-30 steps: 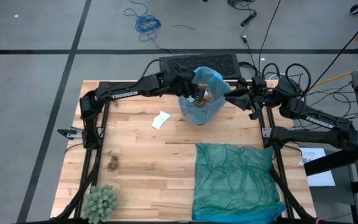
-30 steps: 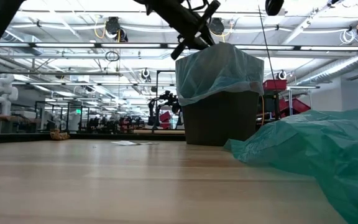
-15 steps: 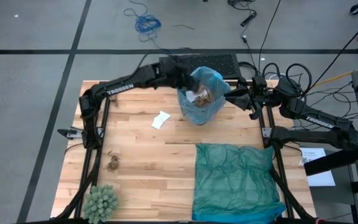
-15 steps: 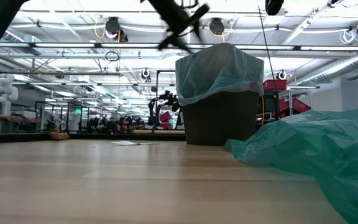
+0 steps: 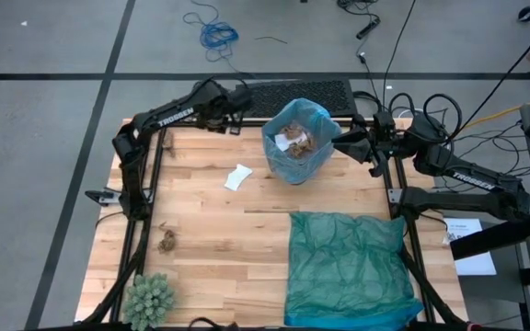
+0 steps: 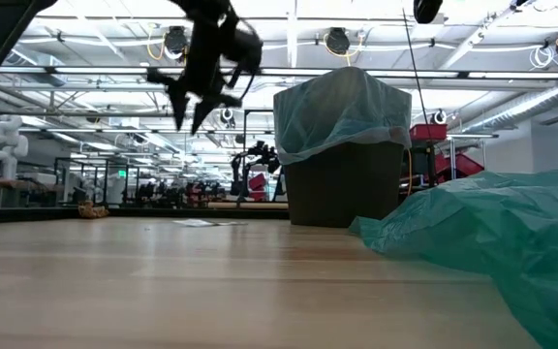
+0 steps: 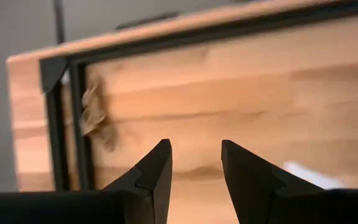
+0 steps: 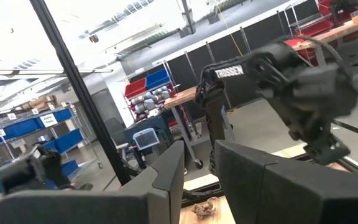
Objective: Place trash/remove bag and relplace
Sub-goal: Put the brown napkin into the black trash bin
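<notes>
A: Starting with the table (image 5: 247, 230). Seeing a big crumpled teal-green bag (image 5: 348, 267) spread flat toward 5 o'clock, reaching the near edge.

B: Agreed. Next down in size?

A: Finding the dark bin (image 6: 342, 184) at 12 o'clock, upright, lined with the bag (image 5: 318, 118), light blue and folded over the rim. Can make out the trash (image 5: 297, 140) inside it: brown wads and a pale scrap.

B: And the arms?

A: Placing the left gripper (image 5: 244, 98) at 10 o'clock of the bin, up in the air over the table's far edge, well clear of the liner. Jaws spread, pinching nothing.

B: Confirmed from its wrist: just bare wood between them. The right gripper (image 5: 340, 144)?

A: Sitting at 3 o'clock of the bin, just beside the liner. Jaws slightly parted, with nothing seen in the narrow gap.

B: Smaller things?

A: Spotting a green spiky ball (image 5: 148, 296) at 8 o'clock, by the near corner. Then a white scrap (image 5: 237, 176) at 11 o'clock, and a brown wad (image 5: 167, 242) lying loose at 9 o'clock.

B: Adding another brown wad (image 7: 94, 112) near the far left corner, touching the dark frame rail.
</notes>
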`<move>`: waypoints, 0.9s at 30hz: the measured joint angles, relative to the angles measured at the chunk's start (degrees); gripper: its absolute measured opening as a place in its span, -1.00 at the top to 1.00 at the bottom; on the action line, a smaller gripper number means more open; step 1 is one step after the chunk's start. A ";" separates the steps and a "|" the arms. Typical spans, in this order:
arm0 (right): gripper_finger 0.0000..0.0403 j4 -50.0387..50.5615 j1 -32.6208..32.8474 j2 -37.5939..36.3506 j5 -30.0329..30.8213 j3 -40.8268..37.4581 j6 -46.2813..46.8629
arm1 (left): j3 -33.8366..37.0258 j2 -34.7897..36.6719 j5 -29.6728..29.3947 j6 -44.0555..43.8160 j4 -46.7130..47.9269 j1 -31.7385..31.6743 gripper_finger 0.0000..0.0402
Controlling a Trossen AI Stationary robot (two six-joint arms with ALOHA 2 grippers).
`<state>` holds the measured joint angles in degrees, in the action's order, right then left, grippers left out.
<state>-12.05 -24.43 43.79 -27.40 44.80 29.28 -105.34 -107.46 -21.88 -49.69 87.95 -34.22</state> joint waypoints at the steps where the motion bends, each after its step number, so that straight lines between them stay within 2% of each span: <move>1: 0.58 0.02 -0.02 0.00 0.00 0.02 0.06 | 1.55 0.00 0.11 0.04 0.12 -0.74 0.32; 11: 0.58 0.09 -0.01 -0.15 -1.46 0.00 1.48 | 17.04 0.00 0.80 6.84 -0.68 -9.57 0.32; 16: 0.58 0.13 0.00 -0.17 -1.47 0.01 1.56 | 21.46 0.00 0.81 11.50 -1.98 -14.70 0.32; 22: 0.58 0.22 -0.01 -0.17 -1.44 0.02 2.34 | 25.76 0.00 5.33 16.01 -5.02 -20.09 0.32; 27: 0.58 0.22 0.00 -0.17 -1.42 0.00 2.89 | 28.89 -0.01 5.81 18.28 -6.96 -22.70 0.32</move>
<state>-11.84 -24.43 43.62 -28.82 44.80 32.17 -76.45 -107.47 -16.08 -31.41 80.99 -56.91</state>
